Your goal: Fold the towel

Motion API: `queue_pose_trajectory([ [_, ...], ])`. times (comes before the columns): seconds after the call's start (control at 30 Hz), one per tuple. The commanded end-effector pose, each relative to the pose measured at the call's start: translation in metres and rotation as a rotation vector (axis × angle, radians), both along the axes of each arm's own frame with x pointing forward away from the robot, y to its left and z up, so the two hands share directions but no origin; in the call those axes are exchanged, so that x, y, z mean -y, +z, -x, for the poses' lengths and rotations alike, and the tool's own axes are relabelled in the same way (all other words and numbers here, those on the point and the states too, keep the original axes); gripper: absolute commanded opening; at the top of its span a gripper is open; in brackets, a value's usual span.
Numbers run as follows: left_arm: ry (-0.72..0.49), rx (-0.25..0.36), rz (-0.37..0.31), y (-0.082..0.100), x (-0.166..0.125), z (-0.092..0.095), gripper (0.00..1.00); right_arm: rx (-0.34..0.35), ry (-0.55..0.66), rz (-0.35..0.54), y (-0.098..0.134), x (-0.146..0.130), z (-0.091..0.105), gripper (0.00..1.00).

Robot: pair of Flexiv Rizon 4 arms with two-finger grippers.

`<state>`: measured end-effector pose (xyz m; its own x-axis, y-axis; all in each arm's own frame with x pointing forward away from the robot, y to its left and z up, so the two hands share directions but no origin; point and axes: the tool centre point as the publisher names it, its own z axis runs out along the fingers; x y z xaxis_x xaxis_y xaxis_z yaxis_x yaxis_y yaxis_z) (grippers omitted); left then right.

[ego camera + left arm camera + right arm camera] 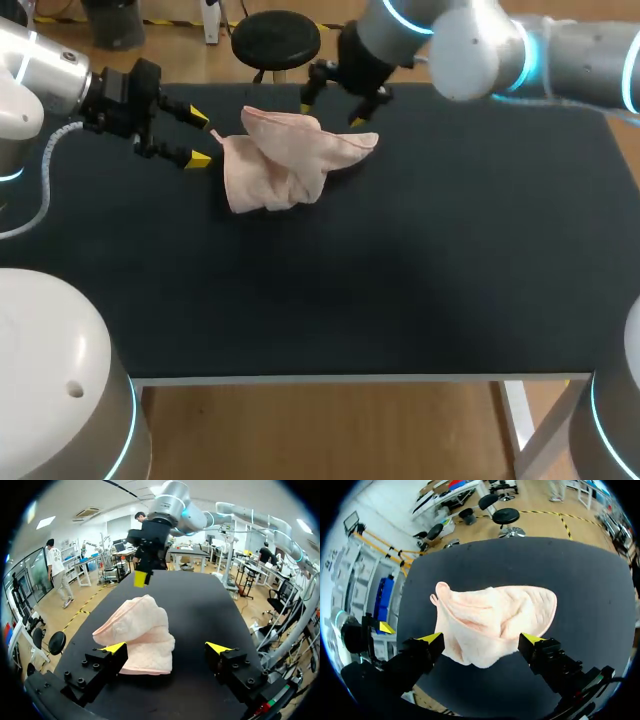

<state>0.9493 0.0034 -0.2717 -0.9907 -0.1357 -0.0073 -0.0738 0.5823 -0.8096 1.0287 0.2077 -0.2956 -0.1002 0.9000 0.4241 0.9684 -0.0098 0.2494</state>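
Observation:
A pink towel (288,160) lies crumpled in a heap on the black table (420,270), near the far left. My left gripper (200,138) is open just left of it, high over the table. In the left wrist view the towel (140,635) sits right ahead of my left gripper (166,647), nearer one finger, and the fingers do not touch it. My right gripper (342,103) hangs open above the towel's far edge. In the right wrist view the towel (490,617) lies spread below my right gripper (481,639), clear of both fingers.
The table's far edge (450,92) runs just behind the towel and my right gripper. Bare black tabletop stretches to the right and toward the near edge (350,378). My left gripper's yellow tip (386,627) shows beside the towel in the right wrist view.

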Motion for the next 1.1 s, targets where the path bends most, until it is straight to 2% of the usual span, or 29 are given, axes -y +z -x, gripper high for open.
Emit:
queue_pose_trajectory([
  [0.03, 0.0, 0.002, 0.001, 0.0, 0.0, 0.0, 1.0, 0.122, -0.328, -0.161, -0.002, 0.02, 0.03, 1.0],
  [0.33, 0.0, 0.002, 0.001, 0.0, 0.0, 0.0, 1.0, 0.082, -0.376, -0.144, -0.022, 0.041, 0.038, 1.0],
  [0.5, 0.0, 0.002, 0.001, 0.0, 0.0, 0.0, 1.0, 0.059, -0.401, -0.135, -0.044, 0.058, 0.028, 1.0],
  [0.67, 0.0, 0.002, 0.001, 0.0, 0.0, 0.0, 1.0, 0.06, -0.437, -0.144, -0.055, 0.069, 0.017, 1.0],
  [1.1, 0.0, 0.002, 0.001, 0.0, 0.0, 0.0, 1.0, 0.053, -0.535, -0.284, -0.072, 0.075, -0.01, 1.0],
])
